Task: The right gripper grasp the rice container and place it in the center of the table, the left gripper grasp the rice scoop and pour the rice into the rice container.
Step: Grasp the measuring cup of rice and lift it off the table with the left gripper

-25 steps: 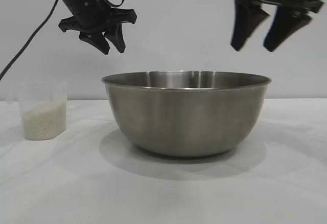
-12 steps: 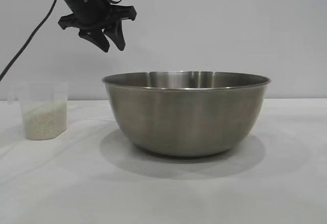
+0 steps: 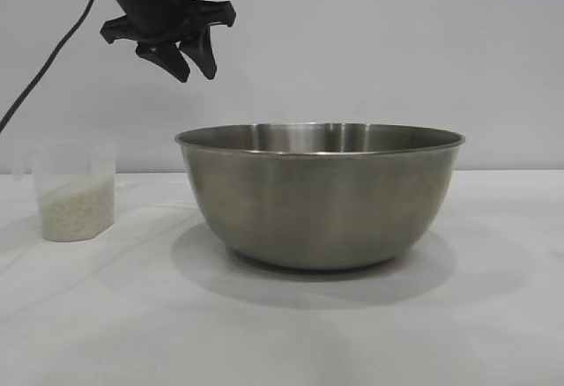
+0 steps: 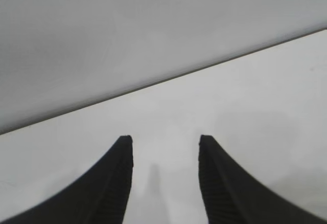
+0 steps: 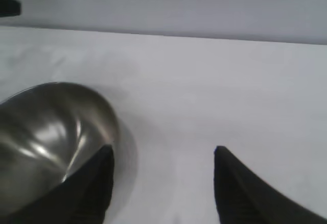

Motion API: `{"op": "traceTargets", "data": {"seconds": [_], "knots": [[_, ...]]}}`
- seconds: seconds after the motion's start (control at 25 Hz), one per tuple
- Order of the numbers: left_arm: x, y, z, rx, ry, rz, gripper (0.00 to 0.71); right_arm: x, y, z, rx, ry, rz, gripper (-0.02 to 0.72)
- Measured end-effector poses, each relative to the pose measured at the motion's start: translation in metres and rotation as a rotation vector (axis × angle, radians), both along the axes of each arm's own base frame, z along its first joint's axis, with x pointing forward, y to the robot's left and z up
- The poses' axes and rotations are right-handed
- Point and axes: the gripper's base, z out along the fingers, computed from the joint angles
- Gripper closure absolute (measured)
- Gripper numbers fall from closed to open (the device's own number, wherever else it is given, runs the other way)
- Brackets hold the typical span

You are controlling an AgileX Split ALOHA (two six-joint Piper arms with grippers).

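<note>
I see the rice container (image 3: 320, 194), a big brushed-steel bowl with rolled rim, sitting mid-table (image 3: 282, 333). Left of it stands the clear rice scoop (image 3: 74, 190), about half full of white rice (image 3: 76, 210). My left gripper (image 3: 187, 58) hovers above the bowl's left rim, part open, empty. Right gripper (image 5: 163, 183) beside the bowl, open, empty.

The exterior camera is sitting low, almost level with the tabletop (image 3: 282, 333), facing the arms and a plain wall, close to the rice container (image 3: 321, 194). The left wrist camera is looking out between the left claw (image 4: 164, 155) fingers (image 4: 117, 183) across bare tabletop toward the wall. The right wrist camera is looking down past the right claw (image 5: 163, 165) at the tabletop and the rice container's rim, the part it is sharing with the exterior view.
</note>
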Motion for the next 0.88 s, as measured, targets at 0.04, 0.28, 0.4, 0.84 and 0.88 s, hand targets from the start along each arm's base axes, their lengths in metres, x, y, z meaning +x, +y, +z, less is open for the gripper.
{"op": "traceTargets", "data": {"seconds": [0.04,0.28,0.4,0.84,0.88], "knots": [[0.0,0.0,0.001,0.0,0.002,-0.001,0.442,-0.011,0.0,-0.002,-0.004,-0.002,-0.002,0.303],[-0.004,0.001,0.014,-0.004,-0.013,-0.006,0.442,-0.082,-0.009,-0.005,-0.094,-0.013,-0.08,0.353],[-0.005,0.001,0.02,-0.008,-0.026,-0.006,0.442,-0.115,-0.01,0.001,-0.105,-0.036,-0.089,0.321],[-0.01,0.001,0.022,0.0,0.014,-0.023,0.442,-0.185,-0.022,-0.015,-0.09,0.109,-0.313,0.351],[-0.01,0.001,0.024,-0.001,0.009,-0.023,0.442,-0.19,-0.023,-0.017,-0.116,0.112,-0.322,0.351]]}}
